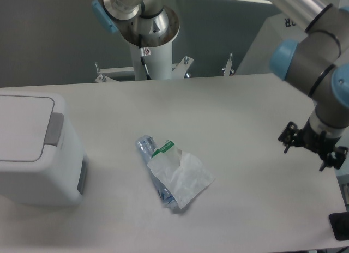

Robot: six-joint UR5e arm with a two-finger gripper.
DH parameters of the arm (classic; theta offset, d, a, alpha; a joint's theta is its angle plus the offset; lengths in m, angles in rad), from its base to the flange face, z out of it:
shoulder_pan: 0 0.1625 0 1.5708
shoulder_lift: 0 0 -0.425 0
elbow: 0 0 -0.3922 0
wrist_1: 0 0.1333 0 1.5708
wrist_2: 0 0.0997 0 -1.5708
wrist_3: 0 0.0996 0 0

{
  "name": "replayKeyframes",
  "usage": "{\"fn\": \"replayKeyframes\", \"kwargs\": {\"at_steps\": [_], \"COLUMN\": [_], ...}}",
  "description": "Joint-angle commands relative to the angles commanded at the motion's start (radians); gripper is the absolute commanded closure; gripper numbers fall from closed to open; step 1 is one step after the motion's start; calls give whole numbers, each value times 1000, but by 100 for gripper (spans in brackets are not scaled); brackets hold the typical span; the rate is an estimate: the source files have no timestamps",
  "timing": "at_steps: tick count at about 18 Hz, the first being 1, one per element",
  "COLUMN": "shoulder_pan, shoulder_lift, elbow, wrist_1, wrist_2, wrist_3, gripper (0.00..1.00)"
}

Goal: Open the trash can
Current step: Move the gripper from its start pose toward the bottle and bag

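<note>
The trash can (35, 149) is sitting at the table's (229, 116) left edge with its flat lid lying shut and the grey push tab (53, 128) untouched, so by my reckoning nothing of the opening is done yet. Just right of the bin, a crushed clear bottle (173, 174) is lying flat (green-and-white label showing). Well away to the bin's right, the gripper (312, 148) is hanging over the table near its right edge, wrist bending downward; whether its fingers are spread I cannot tell.
</note>
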Motion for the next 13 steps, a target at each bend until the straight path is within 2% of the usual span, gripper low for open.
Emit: {"fn": "replayKeyframes", "kwargs": {"at_steps": [4,8,13], "shoulder_pan": [-2,2,9], "shoulder_lift": [6,49,94], "elbow": [-9,-93,-159], "wrist_1": [0,-2,0], "wrist_2": [2,26,66], "wrist_3": [6,-21,-73], "gripper": [0,0,0]}}
